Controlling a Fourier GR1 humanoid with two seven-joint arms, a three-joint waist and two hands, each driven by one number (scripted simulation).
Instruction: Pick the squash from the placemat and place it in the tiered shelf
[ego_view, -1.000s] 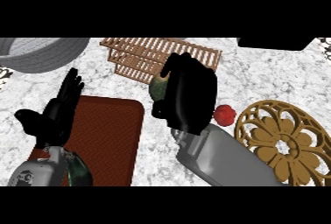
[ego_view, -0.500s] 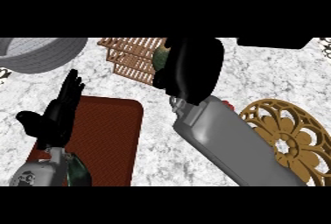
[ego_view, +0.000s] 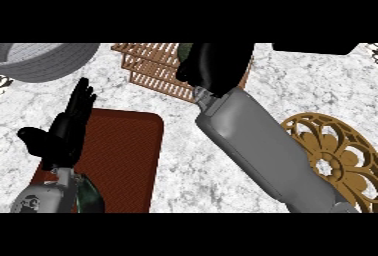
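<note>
Head view: right hand (ego_view: 214, 67) advanced from mid-counter to above tiered shelf (ego_view: 155, 70), fingers curled around squash (ego_view: 184, 50), positioned for release into shelf. Squash mostly hidden; only dark green sliver visible at hand's upper left. Left hand (ego_view: 63, 132) resting over placemat (ego_view: 129, 155), fingers straight, holding nothing.

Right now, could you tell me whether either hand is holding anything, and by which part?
The right hand curls over a dark green squash above the shelf; only a sliver shows, so the part cannot be told. The left hand holds nothing.
</note>
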